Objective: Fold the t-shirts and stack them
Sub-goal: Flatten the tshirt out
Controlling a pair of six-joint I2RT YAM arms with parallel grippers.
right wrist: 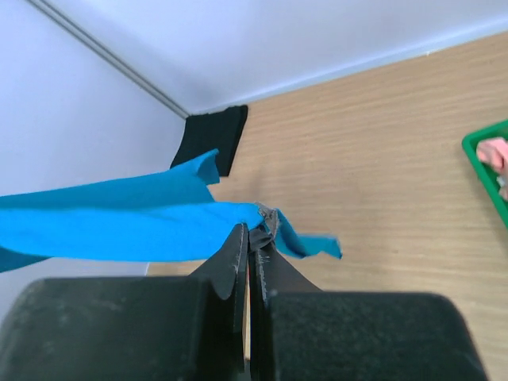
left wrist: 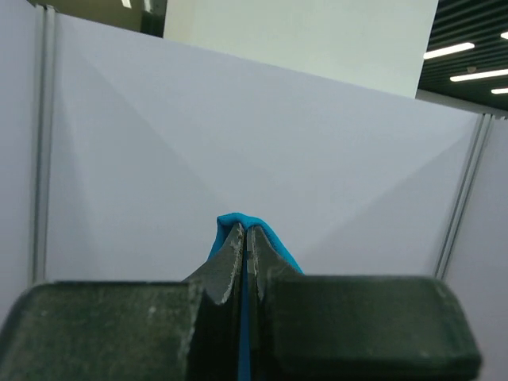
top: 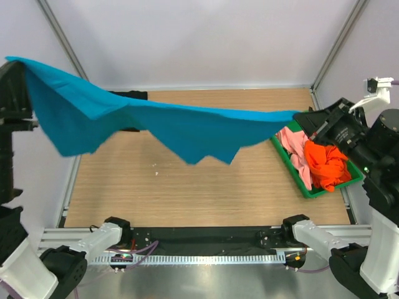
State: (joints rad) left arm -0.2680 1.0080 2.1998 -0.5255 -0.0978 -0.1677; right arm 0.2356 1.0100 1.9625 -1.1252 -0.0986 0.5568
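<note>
Item 1. Teal-blue t-shirt (top: 187, 128): one piece, hung in the air as a long band between the two grippers, its lower edge sagging in points above the wooden table (top: 187, 199).
- Left gripper (left wrist: 244, 232): fingers pressed together on a fold of the teal cloth, which pokes out just past the tips.
- Right gripper (right wrist: 252, 232): fingers likewise clamped tight on the opposite end; a short tail of cloth trails to the right of the tips, and the main span runs off to their left.

Item 2. Black t-shirt (right wrist: 213, 136): lying flat at the table's far corner, beyond the right fingers.

Item 3. Green plastic tray (top: 288, 167): right of and below the right fingers. It holds:
- a pink t-shirt (top: 292, 144), crumpled
- an orange t-shirt (top: 325, 165), crumpled, beside the pink one
</note>
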